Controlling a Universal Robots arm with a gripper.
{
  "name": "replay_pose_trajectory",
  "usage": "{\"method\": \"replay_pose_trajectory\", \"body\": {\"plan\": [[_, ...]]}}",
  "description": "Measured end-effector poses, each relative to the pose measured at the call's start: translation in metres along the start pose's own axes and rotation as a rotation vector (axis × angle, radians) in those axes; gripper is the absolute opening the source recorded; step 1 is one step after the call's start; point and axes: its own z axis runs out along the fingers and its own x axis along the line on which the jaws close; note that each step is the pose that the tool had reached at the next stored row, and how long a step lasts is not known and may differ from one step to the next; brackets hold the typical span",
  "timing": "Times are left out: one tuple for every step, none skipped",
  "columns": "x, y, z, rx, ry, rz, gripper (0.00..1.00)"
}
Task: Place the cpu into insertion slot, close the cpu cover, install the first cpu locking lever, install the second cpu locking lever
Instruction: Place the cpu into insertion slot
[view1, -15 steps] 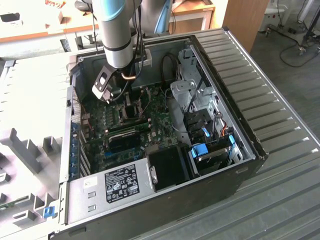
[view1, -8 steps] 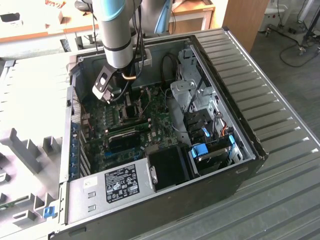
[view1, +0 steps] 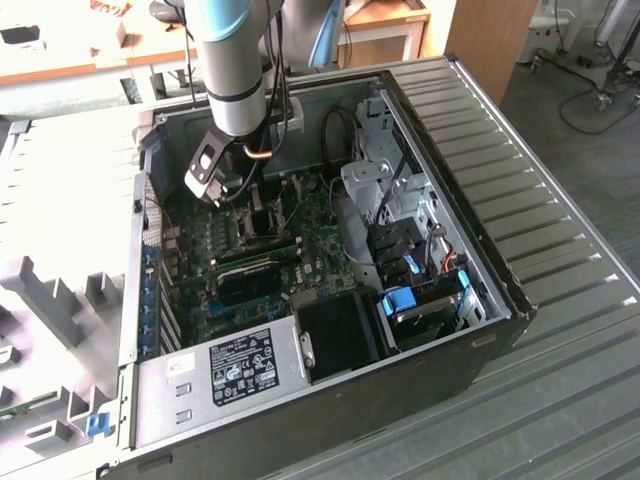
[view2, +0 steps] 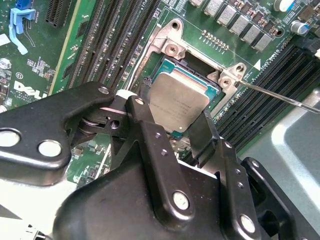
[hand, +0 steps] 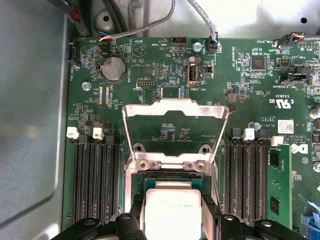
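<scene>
The cpu (view2: 177, 102), a flat square chip with a dull silver top, sits between the two black fingers (view2: 145, 117) of my gripper (view2: 172, 107), which is shut on its edges. It hangs slightly tilted, right over the insertion slot (view2: 186, 62), a dark recess with a silvery rim in the green board. In the first wrist view the cpu (hand: 172, 207) is just above the slot (hand: 172, 176), and the cpu cover (hand: 175, 106) stands flipped open behind it. A thin locking lever (view2: 280, 95) sticks out beside the slot. In the exterior view my gripper (view1: 215, 185) reaches down into the open computer case.
Long black memory slots (hand: 97, 175) flank the socket on both sides, with a green module (hand: 277, 185) in one. A black card (view1: 250, 285), a power supply (view1: 240, 365) and a drive cage (view1: 400, 210) crowd the case. Cables (hand: 150, 25) run along the board's edge.
</scene>
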Motion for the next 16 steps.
{"method": "replay_pose_trajectory", "body": {"plan": [[0.0001,0.0,0.0,0.0,0.0001,0.0,0.54],[0.0002,0.0,0.0001,-0.0001,0.0002,0.0,0.54],[0.0004,0.0,0.0001,-0.0001,0.0002,0.0,0.54],[0.0006,0.0,0.0001,0.0,0.0001,0.0,0.54],[0.0007,0.0,0.0001,-0.0001,0.0001,0.0,0.54],[0.0007,0.0,0.0001,-0.0001,0.0001,0.0,0.54],[0.0009,0.0,0.0002,-0.0002,-0.0004,0.0,0.54],[0.001,0.0,0.0002,0.0,-0.0028,0.0,0.54],[0.0012,-0.0001,0.0001,0.0001,-0.0069,0.0,0.54],[0.0014,0.0,0.0002,0.0,-0.0115,-0.001,0.54],[0.0017,0.0,0.0003,-0.0001,-0.0139,-0.001,0.54],[0.0019,0.0,0.0002,0.0,-0.0142,-0.001,0.54],[0.0021,0.0,0.0002,0.0,-0.0141,-0.001,0.54],[0.0022,0.0,0.0002,0.0,-0.0141,-0.001,0.54],[0.0022,0.0,0.0002,-0.0001,-0.0141,-0.001,0.54],[0.0023,0.0,0.0003,-0.0001,-0.0141,-0.001,0.54]]}}
